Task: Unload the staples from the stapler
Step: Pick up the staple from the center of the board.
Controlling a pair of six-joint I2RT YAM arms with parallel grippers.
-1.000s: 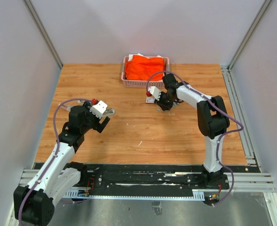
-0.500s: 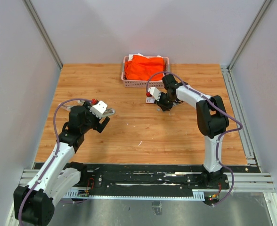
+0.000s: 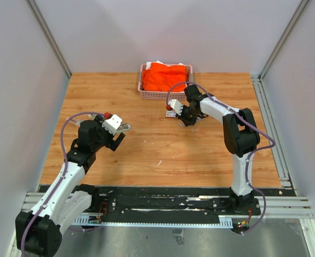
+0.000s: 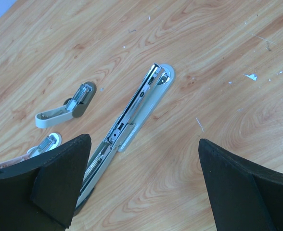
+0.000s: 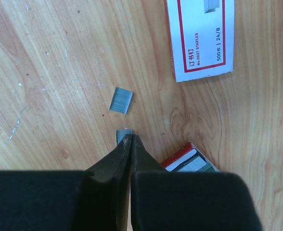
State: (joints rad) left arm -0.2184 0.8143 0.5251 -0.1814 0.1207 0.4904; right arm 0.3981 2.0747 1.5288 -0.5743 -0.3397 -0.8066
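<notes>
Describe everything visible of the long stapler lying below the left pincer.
The stapler lies flat and diagonal on the wooden table: a long silvery metal rail alongside a pale plastic body with a rounded far end. Its near end is hidden behind a finger of the open left pincer, which hovers above it.

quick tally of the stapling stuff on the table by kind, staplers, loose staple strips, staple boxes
staplers: 3
loose staple strips: 2
staple boxes: 2, one of them open
total: 7
</notes>
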